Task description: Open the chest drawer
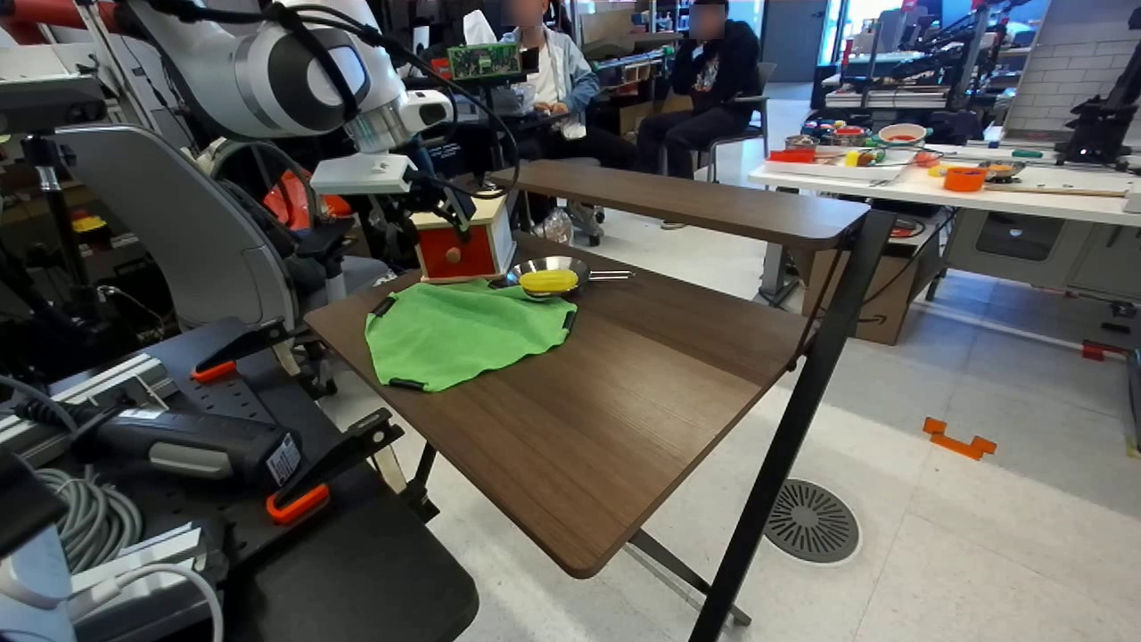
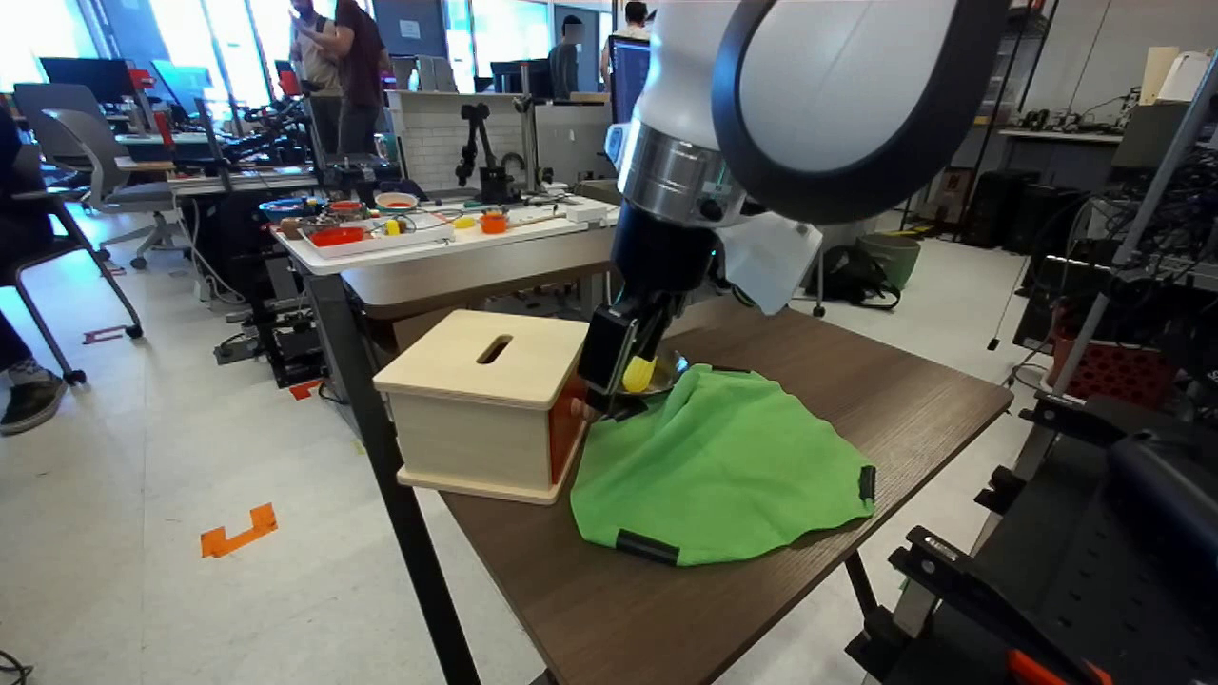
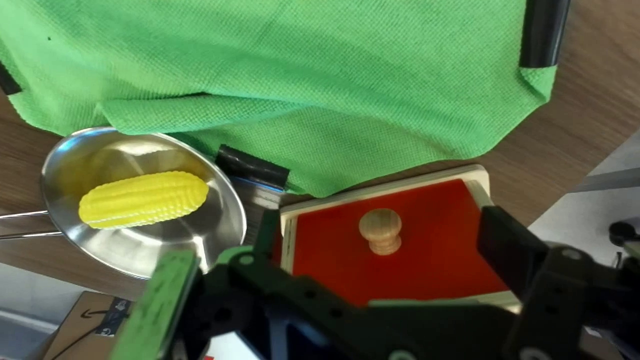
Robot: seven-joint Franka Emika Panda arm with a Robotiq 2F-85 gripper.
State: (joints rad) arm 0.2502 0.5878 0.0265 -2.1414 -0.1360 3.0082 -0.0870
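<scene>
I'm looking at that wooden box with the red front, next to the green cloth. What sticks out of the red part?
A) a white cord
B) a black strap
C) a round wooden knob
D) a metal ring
C: the wrist view shows a pale, round wooden knob standing out from the red drawer front.

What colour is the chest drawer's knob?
The knob is pale tan with wood grain, clearest in the wrist view.
</scene>
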